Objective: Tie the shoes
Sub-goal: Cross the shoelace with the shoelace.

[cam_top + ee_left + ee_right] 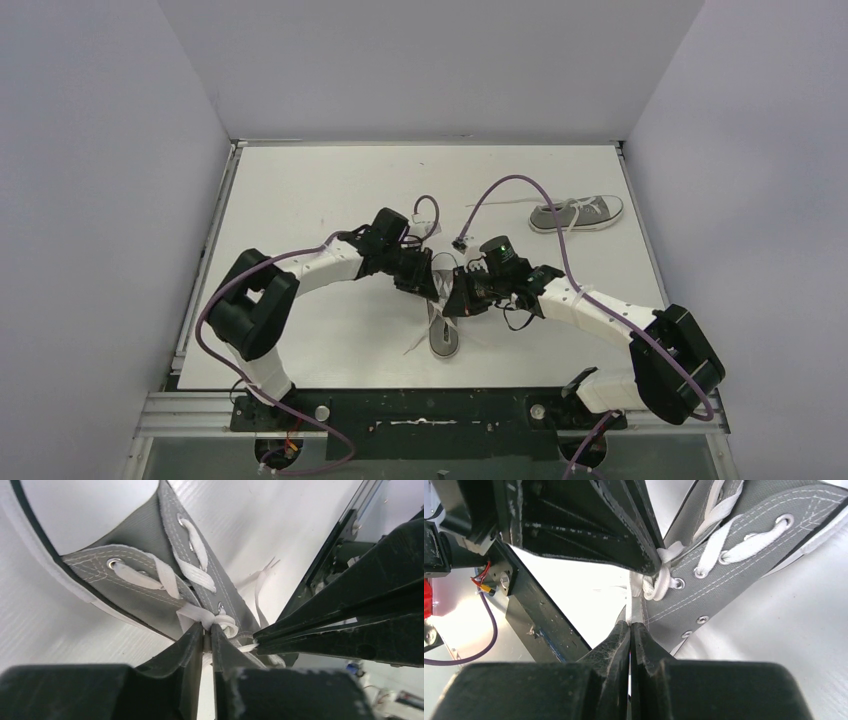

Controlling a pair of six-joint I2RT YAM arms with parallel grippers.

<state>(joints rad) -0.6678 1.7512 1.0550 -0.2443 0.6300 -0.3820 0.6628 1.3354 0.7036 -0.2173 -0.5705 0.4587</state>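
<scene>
One grey shoe (pixel 444 325) stands near the table's front middle, under both grippers. In the left wrist view its grey upper (pixel 145 587) with white laces (pixel 197 575) fills the middle. My left gripper (pixel 207 629) is shut on a white lace strand at the knot. My right gripper (pixel 630 625) is shut on another white lace strand (pixel 636 592) beside the shoe's eyelets (pixel 704 580). The two grippers almost touch above the shoe (pixel 450 285). The second grey shoe (pixel 577 213) lies at the back right, its laces loose.
A purple cable (pixel 520 185) arcs over the table toward the second shoe. A loose lace end (pixel 413 345) trails left of the near shoe. The table's metal front rail (pixel 430 410) runs along the arms' bases.
</scene>
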